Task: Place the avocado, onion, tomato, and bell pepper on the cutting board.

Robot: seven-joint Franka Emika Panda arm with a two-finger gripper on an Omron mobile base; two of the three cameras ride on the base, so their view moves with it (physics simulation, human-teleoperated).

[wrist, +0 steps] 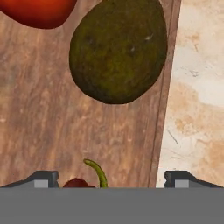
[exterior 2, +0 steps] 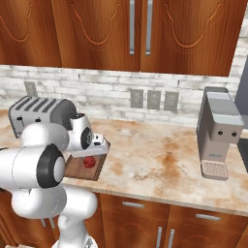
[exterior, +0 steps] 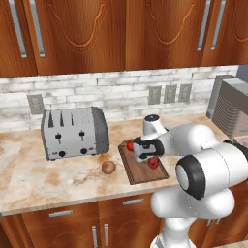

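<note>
— On the flat dark brown wooden cutting board (wrist: 43,122), close against its raised rim, we find the dark olive-green roundish avocado (wrist: 118,50). A smooth red tomato (wrist: 39,11) lies just beside it, and a red bell pepper with a curled green stem (wrist: 81,183) sits nearer us.

— And our end effector (wrist: 111,180)?

— It hovers low over the board with its jaws spread wide, one on either side of the pepper's stem. We judge it grips nothing.

— So three of the four are placed. The small tan-brown round onion (exterior: 108,167) lies on the marbled beige tabletop (exterior: 48,184), just off the board's left long edge.

— Then we should rise straight up first so we don't nudge the pepper or roll the avocado over the rim. After that we cross the edge and come down on the onion from above.

— It is a ball, so we should centre it between the jaws before closing.

— Room is good there. The silver four-slot toaster (exterior: 72,131) stands behind the onion, near but apart, and bare tabletop lies in front.

— For setting it down, the board's open wood looks tight. We would choose the gap away from the rim.
</note>
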